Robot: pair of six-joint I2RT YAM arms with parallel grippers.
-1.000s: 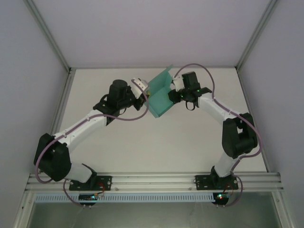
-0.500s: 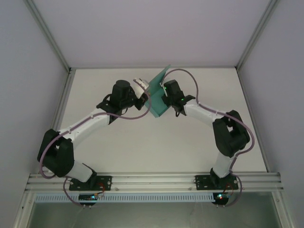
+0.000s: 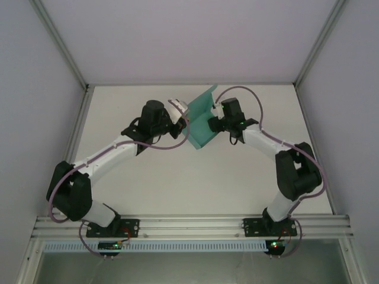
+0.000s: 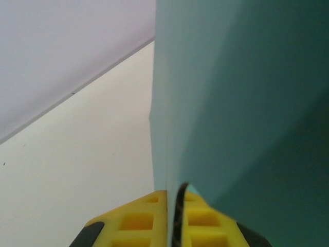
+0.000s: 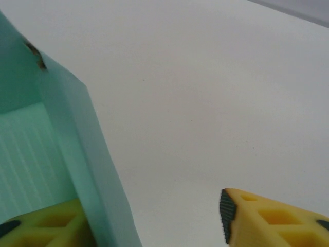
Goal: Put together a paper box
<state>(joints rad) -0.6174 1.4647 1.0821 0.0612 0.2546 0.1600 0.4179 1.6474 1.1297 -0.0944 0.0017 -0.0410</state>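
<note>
Roughly midway between the two arms, over the far half of the table (image 3: 177,177), the box (image 3: 200,121) is held partly folded. One teal panel rises toward the back and a broader one slopes down toward the near side. The left gripper (image 3: 183,117) meets it from the left. In the left wrist view its fingers (image 4: 139,224) are pinched together on the paper's lower edge, and the sheet climbs straight up from between them, with a crease dividing a pale strip from a darker face. The right gripper (image 3: 214,121) sits at the box's right side, jaws spread wide. In the right wrist view a folded wall of the box stands between them, just beside one finger (image 5: 46,224). The other finger is well apart from it, above bare table.
</note>
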